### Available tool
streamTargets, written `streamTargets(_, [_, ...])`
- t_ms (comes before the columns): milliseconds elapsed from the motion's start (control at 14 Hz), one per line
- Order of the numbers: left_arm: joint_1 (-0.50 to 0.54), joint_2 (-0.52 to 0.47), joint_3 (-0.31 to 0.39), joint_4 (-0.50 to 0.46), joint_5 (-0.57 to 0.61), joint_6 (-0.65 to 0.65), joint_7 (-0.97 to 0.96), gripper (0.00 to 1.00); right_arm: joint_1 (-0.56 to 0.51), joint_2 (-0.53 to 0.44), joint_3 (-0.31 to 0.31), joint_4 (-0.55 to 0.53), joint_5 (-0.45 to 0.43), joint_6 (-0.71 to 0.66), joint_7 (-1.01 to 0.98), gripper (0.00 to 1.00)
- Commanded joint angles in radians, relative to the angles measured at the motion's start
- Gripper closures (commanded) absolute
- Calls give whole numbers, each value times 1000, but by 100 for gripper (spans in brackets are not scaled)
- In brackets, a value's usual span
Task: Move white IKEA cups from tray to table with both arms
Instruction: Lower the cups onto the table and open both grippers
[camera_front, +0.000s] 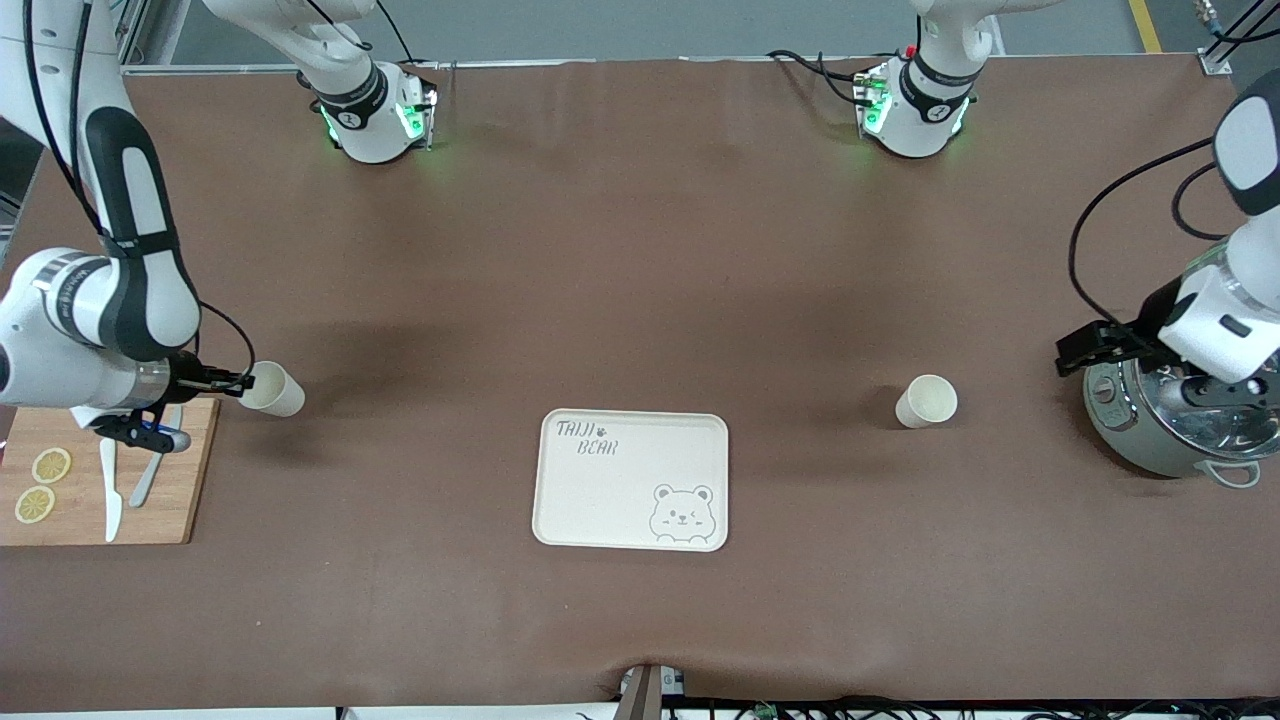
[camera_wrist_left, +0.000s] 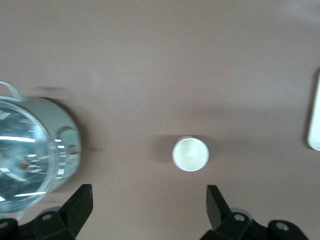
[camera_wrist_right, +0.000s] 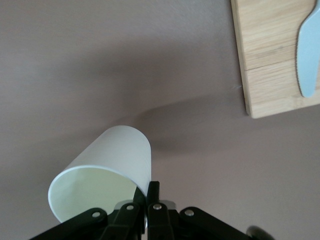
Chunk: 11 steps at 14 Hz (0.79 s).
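Front view first: the cream rectangular tray (camera_front: 632, 480) with the winking bear drawing is seen bare on the brown leather-like table (camera_front: 640, 250), both cups being off it. One small cream-white tapered cup (camera_front: 926, 401) stands upright on the mat toward the left arm's end, well apart from the tray. The left gripper (camera_front: 1085, 350) is held over the mat beside a grey lidded cooking pot (camera_front: 1180, 425), its fingers spread and nothing between them. The second cream-white cup (camera_front: 272, 388) is pinched at its rim by the right gripper (camera_front: 243, 381) near the corner of a wooden cutting board (camera_front: 100, 480) bearing lemon slices (camera_front: 42, 485) and pale knives (camera_front: 125, 480); it is tilted, its base pointing toward the tray's end.

Left wrist view: the standing cup (camera_wrist_left: 190, 153) is shown from above, mouth up, clear of the wide-apart black fingers (camera_wrist_left: 77, 205), with the pot (camera_wrist_left: 35, 150) to one side.

Right wrist view: the held cup (camera_wrist_right: 102, 172) is seen slanted, its long axis leaning away from the gripper (camera_wrist_right: 150, 197), whose fingers are pressed together on the wall at the rim. Mat lies under it, the board (camera_wrist_right: 272, 55) close by.

The remaining step is judged to turn on this tilt: the cup must be brought upright, base onto the mat beside the board, before release.
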Motion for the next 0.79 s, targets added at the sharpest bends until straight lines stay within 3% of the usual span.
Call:
streamTargets(0, [3,1,-10,61,32,-70,15,0,-26,6,21,-17,-8,25,-39,100])
streamTargets(357, [3,0,-19,118,-19,-194,3,0,-28,24,24,-17,-7,32,-45,100])
streamTargets(429, [3,0,-18,124,-29,-206,4,0,-26,24,24,-15,-7,32,-45,83])
streamTargets(500, [1,0,-19,124,-33,-214,4,0,-23,24,25,-14,-7,34,-45,47])
streamTargets(571, [-3,0,-21,124,-40,-225,3,0,-20,24,25,-6,-7,29,-45,0])
streamTargets(714, [-2,0,-21,124,-48,-237,3,0,-8,20,25,-3,-7,11,-43,0])
